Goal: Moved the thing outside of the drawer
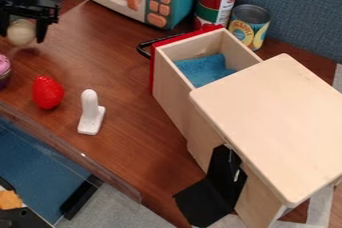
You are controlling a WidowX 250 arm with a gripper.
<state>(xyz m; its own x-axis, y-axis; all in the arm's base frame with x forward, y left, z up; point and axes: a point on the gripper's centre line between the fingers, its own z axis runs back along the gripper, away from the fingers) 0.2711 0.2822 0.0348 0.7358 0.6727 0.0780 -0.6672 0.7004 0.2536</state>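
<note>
Gripper [23, 37] at upper left, around pale rounded object [21, 30]; whether grasping or released, cannot tell. Object well outside open wooden drawer [168, 89]. Likely light, firm, smooth, prone to roll; best taken across widest sides, pressed gently.

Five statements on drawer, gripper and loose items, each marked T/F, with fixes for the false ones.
1. The drawer is pulled open. True.
2. The blue cloth lies on the table outside the drawer. False: it is inside the drawer.
3. A pale round object is between the fingers of the gripper. True.
4. The white piece is in the drawer. False: it stands on the table.
5. The red object is touching the drawer. False: they are apart.
</note>
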